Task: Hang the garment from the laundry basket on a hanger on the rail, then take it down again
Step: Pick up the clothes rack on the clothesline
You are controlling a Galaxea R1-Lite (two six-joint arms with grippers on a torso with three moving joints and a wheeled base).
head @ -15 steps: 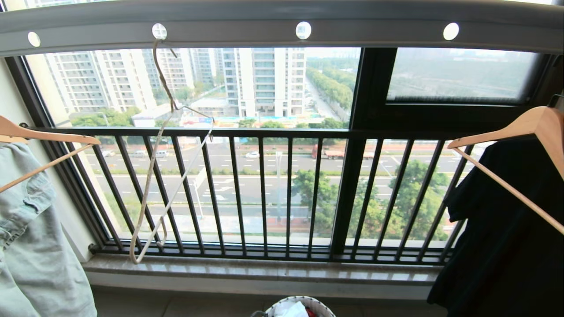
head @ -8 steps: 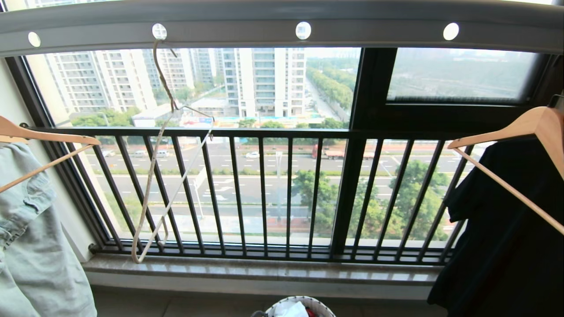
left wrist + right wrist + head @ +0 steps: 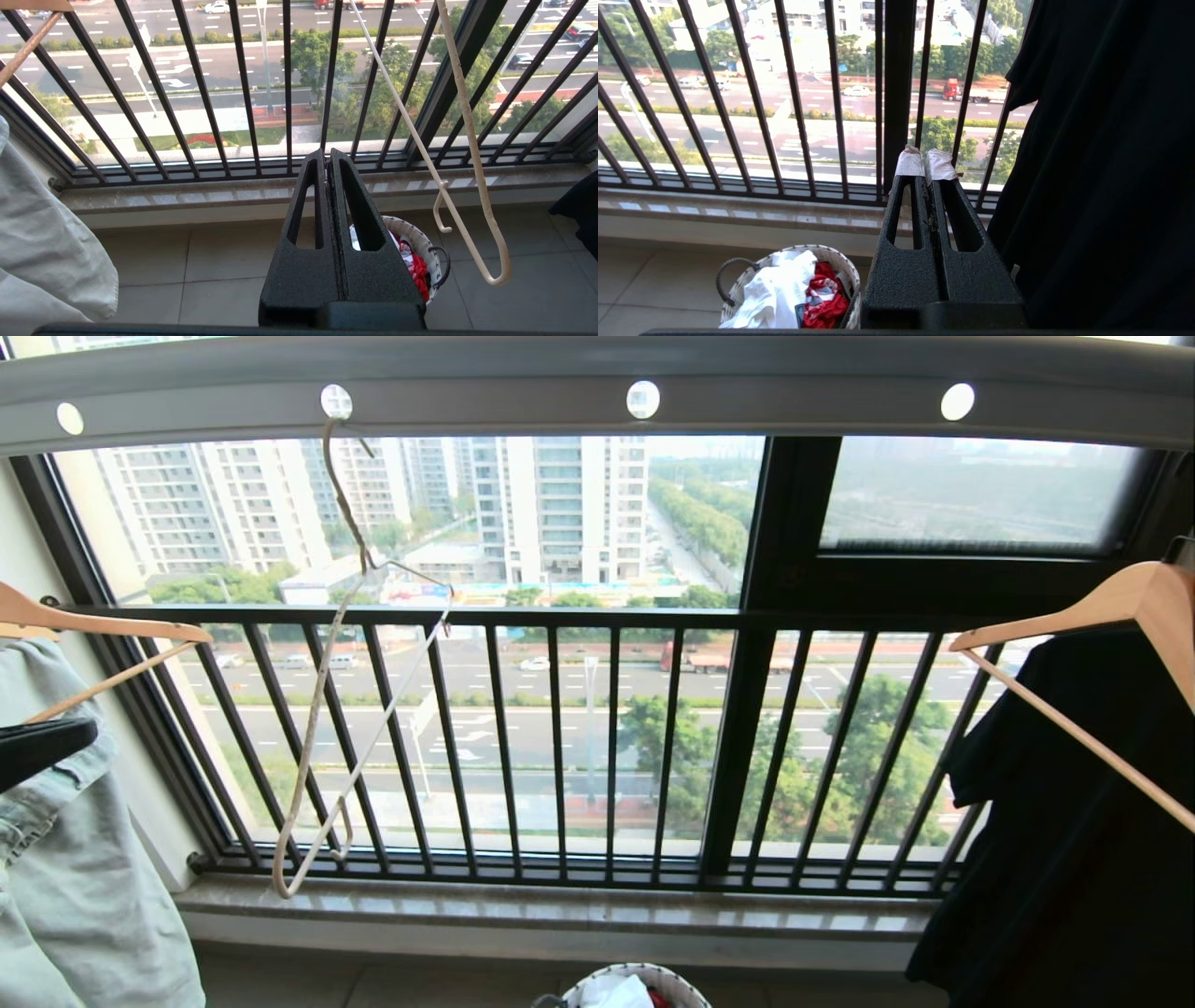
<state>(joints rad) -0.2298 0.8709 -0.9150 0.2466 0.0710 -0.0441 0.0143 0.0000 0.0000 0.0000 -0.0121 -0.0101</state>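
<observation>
The thin cream hanger [image 3: 322, 709] dangles by its long hook from a hole in the pale grey rail [image 3: 794, 397], tilted and empty. The laundry basket [image 3: 843, 268] stands on the floor below the sill, its rim just showing in the head view [image 3: 672, 980]. The white garment [image 3: 775, 289] lies crumpled in it. My left gripper [image 3: 327, 152] is shut and empty, raised at the left edge of the head view [image 3: 79, 735], with the basket [image 3: 423, 242] below it and the hanger [image 3: 469, 140] beside it. My right gripper [image 3: 927, 158], with taped tips, is shut and empty.
A wooden hanger with a pale denim piece [image 3: 75, 859] hangs at the left. Another wooden hanger carries a dark garment [image 3: 1074, 821] at the right. A black barred railing [image 3: 611, 747] and a stone sill [image 3: 560, 905] close the front. A red garment [image 3: 826, 298] shares the basket.
My left gripper has risen into the head view at the left edge, in front of the denim piece. The hanger's lower end has swayed slightly.
</observation>
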